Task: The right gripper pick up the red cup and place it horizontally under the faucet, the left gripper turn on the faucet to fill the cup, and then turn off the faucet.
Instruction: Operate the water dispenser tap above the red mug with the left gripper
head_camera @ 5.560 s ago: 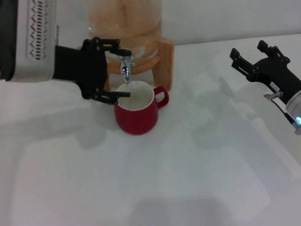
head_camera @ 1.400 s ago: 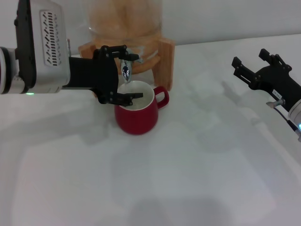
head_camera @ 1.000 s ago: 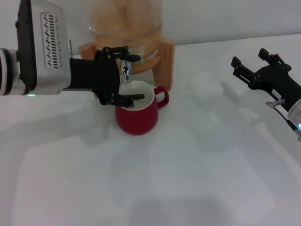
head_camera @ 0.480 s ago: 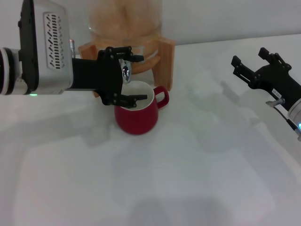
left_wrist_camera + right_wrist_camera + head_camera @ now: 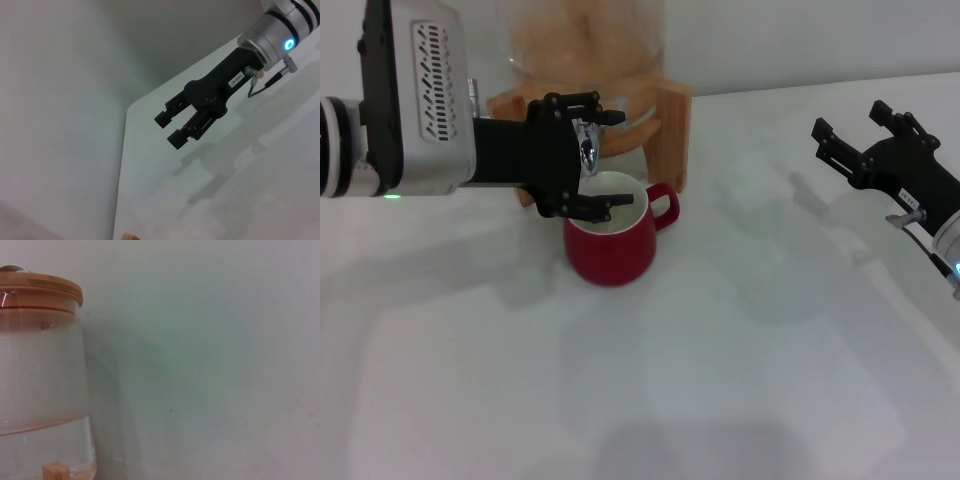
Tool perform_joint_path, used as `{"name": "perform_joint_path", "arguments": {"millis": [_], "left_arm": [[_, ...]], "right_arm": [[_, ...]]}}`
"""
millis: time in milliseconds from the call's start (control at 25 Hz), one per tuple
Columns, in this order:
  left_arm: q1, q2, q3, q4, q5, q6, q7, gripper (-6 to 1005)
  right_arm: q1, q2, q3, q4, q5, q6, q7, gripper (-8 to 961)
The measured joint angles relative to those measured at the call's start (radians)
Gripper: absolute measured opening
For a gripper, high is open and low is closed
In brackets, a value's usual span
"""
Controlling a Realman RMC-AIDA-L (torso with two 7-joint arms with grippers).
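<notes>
Red cup [image 5: 611, 246]: squat glossy ceramic, upright under chrome faucet [image 5: 587, 150] | left gripper [image 5: 603, 158]: fingers spread around faucet | right gripper [image 5: 857, 121]: fingers apart, far right above white table [image 5: 720, 380]

The red cup [image 5: 610, 243] is standing upright on the white worktop [image 5: 720, 380], left of centre in the head view, its white inside showing and its loop handle pointing toward frame right. The faucet [image 5: 587, 142], a small shiny chrome tap, is hanging directly above the cup's mouth, spout turned down, sticking out from the glass dispenser [image 5: 582, 45] sitting in its wooden stand [image 5: 665, 130].
</notes>
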Motion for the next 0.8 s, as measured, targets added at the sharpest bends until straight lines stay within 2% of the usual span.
{"name": "perform_joint_path", "arguments": {"millis": [520,800], "left_arm": [[0.002,-0.003,0.022,0.009,-0.008,0.003,-0.004,857],[0.026,-0.003,0.056,0.06,-0.017,0.006,-0.048,857]], "right_arm": [[0.0,0.0,0.003,0.0,-0.001,0.0,0.002,874],[0.0,0.0,0.003,0.0,0.001,-0.003,0.002,874]]}}
